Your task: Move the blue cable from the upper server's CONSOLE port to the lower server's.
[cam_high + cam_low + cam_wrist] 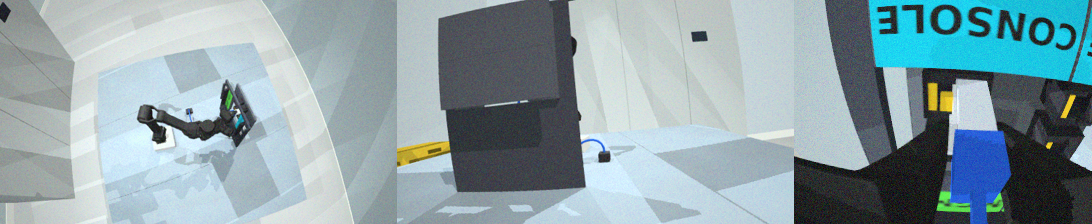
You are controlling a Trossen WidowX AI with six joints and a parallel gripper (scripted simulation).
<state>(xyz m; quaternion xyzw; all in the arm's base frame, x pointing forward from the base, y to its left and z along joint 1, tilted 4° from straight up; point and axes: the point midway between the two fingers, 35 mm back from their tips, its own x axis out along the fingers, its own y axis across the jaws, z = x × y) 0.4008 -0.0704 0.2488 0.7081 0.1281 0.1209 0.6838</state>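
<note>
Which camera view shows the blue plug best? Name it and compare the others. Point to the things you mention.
The wrist view: it shows the blue plug (979,162) large and close, between the gripper's fingers. The top view shows it poorly, small beside the dark gripper. In the exterior view, the dark panel (495,54) blocks it.
</note>
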